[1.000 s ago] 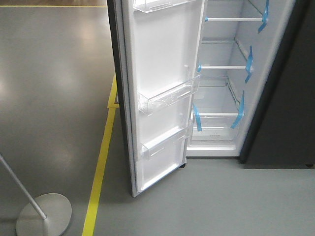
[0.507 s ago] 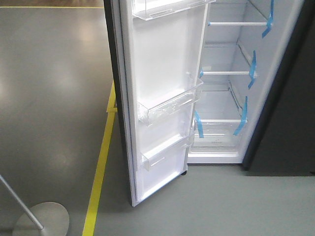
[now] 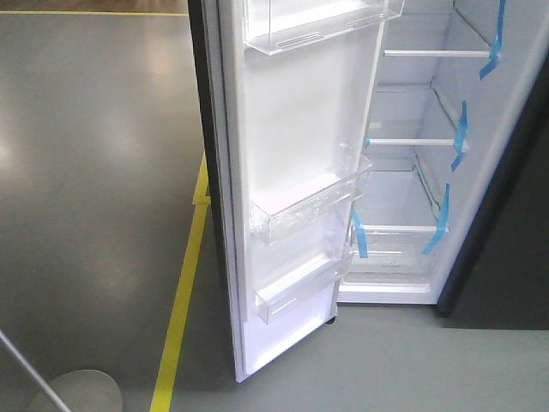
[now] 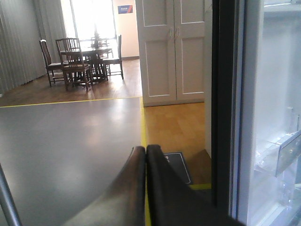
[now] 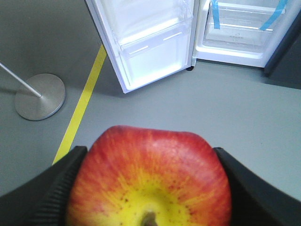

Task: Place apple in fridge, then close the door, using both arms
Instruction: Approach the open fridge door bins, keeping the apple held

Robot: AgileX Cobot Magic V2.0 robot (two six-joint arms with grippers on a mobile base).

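With the apple (image 5: 150, 160) clamped in the right hand (image 5: 148, 188), well short of the open fridge (image 3: 403, 112), steer it right of the door (image 3: 300, 112) and its bins (image 3: 309, 210) onto a shelf (image 3: 407, 142), keeping the left hand (image 4: 146, 151), pinched together and seemingly empty, clear by the door's outer edge.

The door (image 3: 292, 129) stands swung out to the left of the fridge (image 3: 412, 184), with its bins (image 3: 309, 210) stacked one above another. Inside the fridge, shelves (image 3: 403, 142) sit above a bottom drawer (image 3: 390, 253). A floor line (image 3: 180, 318) runs left of the door, and a stand base (image 3: 81, 390) lies further left, nearer the camera. The apple (image 5: 150, 179) sits between the right gripper's (image 5: 150, 188) fingers, well before the fridge. The left gripper (image 4: 146, 155), fingers together, is just left of the door's edge, perhaps not touching it. Behind stands a cabinet (image 4: 174, 52).
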